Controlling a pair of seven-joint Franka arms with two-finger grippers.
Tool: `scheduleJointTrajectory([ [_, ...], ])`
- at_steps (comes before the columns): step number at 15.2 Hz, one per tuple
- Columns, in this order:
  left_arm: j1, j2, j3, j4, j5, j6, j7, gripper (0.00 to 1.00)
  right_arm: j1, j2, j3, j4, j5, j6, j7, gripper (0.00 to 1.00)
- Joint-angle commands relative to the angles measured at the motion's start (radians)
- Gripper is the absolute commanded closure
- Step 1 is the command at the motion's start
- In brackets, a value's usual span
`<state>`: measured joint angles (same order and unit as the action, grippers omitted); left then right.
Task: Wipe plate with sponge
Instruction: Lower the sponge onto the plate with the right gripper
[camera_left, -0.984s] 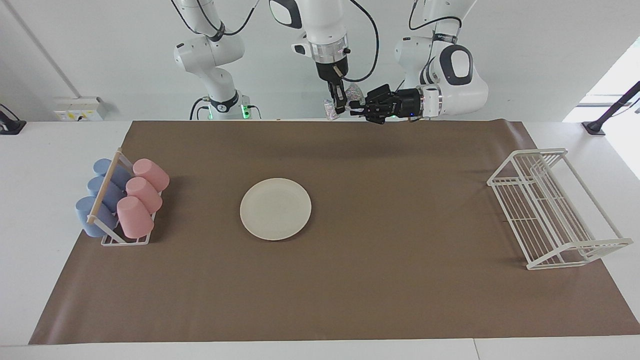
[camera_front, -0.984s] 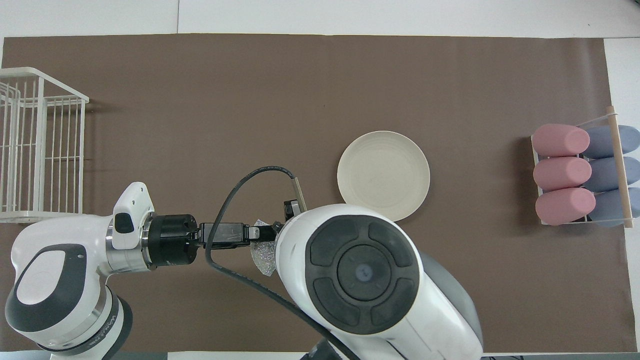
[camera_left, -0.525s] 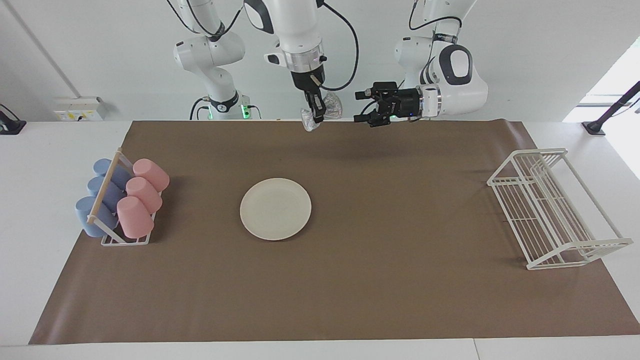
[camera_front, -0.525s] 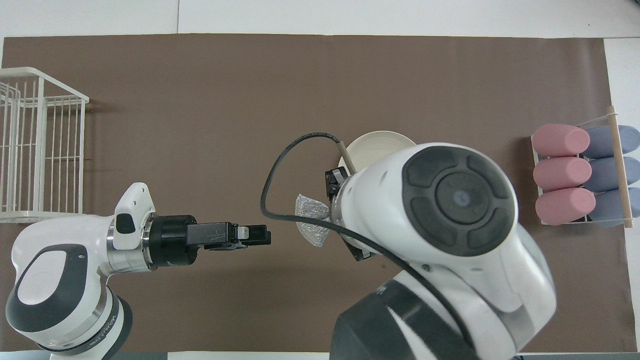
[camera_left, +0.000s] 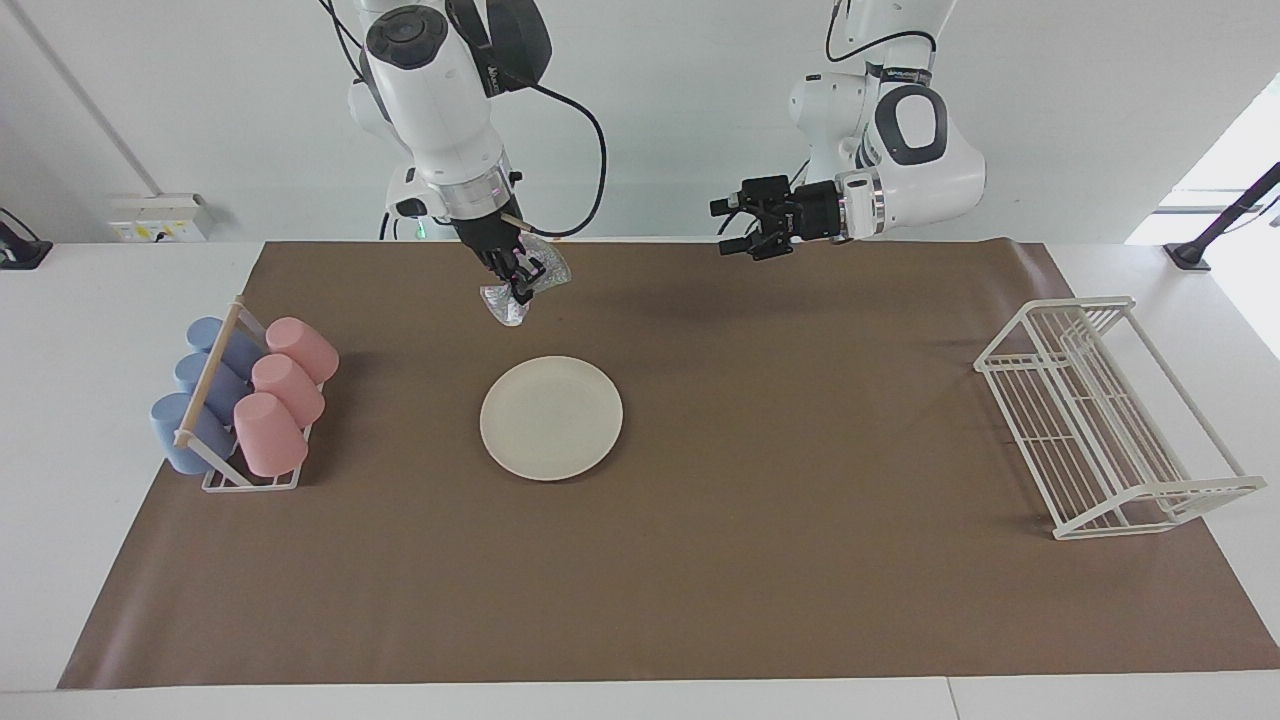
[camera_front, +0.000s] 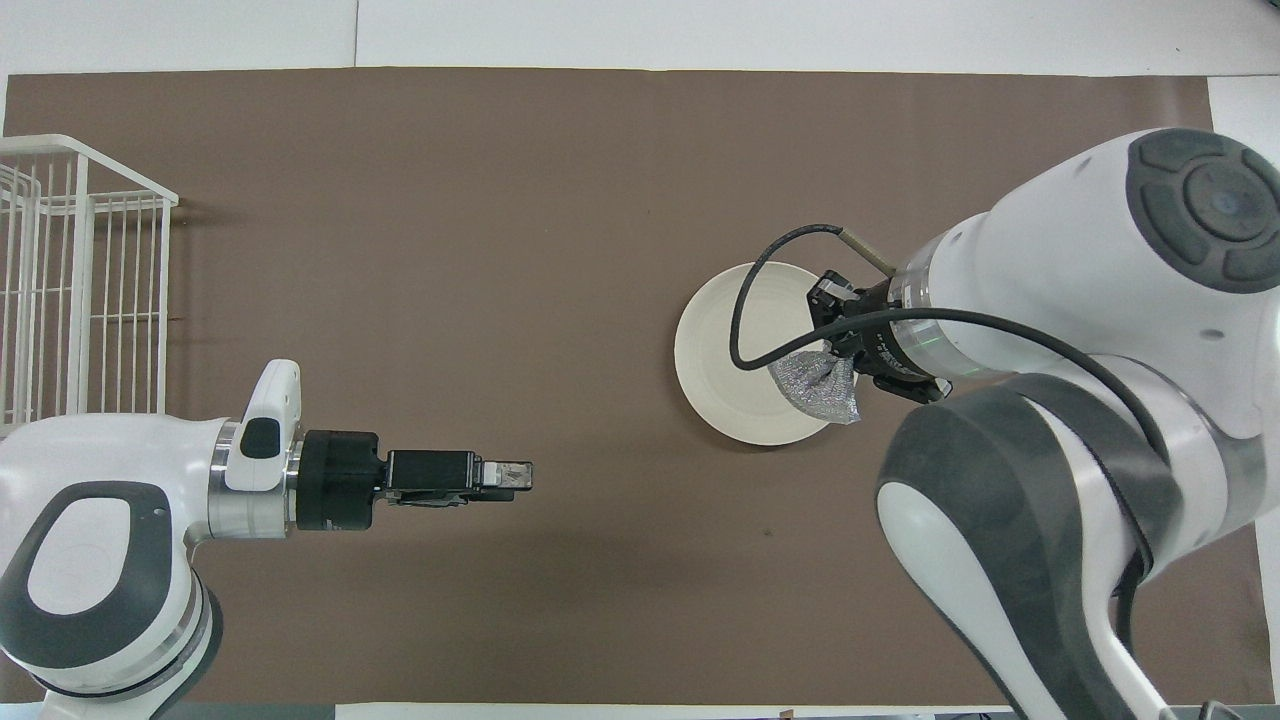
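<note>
The cream-white plate (camera_left: 551, 417) (camera_front: 735, 360) lies flat on the brown mat. My right gripper (camera_left: 518, 284) (camera_front: 842, 348) is shut on the silvery-grey sponge (camera_left: 503, 305) (camera_front: 820, 385), which hangs from its fingers. From above the sponge covers the plate's rim toward the right arm's end. The facing view shows it still raised well above the plate, not touching. My left gripper (camera_left: 727, 227) (camera_front: 518, 475) points sideways, open and empty, in the air over the mat's robot-side part.
A rack of pink and blue cups (camera_left: 245, 400) (camera_front: 1160, 345) stands at the right arm's end of the mat. A white wire rack (camera_left: 1100, 420) (camera_front: 80, 290) stands at the left arm's end. The brown mat (camera_left: 800, 560) covers the table's middle.
My left gripper opened and let go of the sponge, then drew back a little. My right arm carried the sponge away toward its own end and lower, to above the plate.
</note>
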<state>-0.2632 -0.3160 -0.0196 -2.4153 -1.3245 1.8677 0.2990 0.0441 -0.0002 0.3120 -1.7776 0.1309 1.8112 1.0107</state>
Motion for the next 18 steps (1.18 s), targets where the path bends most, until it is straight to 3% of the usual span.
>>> scheduleJointTrajectory([
  [1,0.038,0.006,0.001,0.045,0.167,-0.027,-0.061,0.0,-0.006,-0.015,0.01,-0.118,-0.011,0.156,-0.201,1.0],
  [5,0.085,0.009,0.004,0.071,0.407,-0.102,-0.069,0.0,-0.007,0.052,0.01,-0.186,-0.016,0.299,-0.219,1.0],
  [9,0.111,0.014,0.007,0.085,0.652,-0.096,-0.107,0.0,0.016,0.12,0.013,-0.304,-0.016,0.56,0.061,1.0],
  [13,0.196,0.031,0.006,0.124,0.804,-0.098,-0.11,0.0,0.055,0.215,0.013,-0.321,-0.013,0.674,0.313,1.0],
  [18,0.2,0.031,0.004,0.122,0.898,-0.082,-0.162,0.0,0.071,0.295,0.012,-0.336,-0.013,0.75,0.329,1.0],
])
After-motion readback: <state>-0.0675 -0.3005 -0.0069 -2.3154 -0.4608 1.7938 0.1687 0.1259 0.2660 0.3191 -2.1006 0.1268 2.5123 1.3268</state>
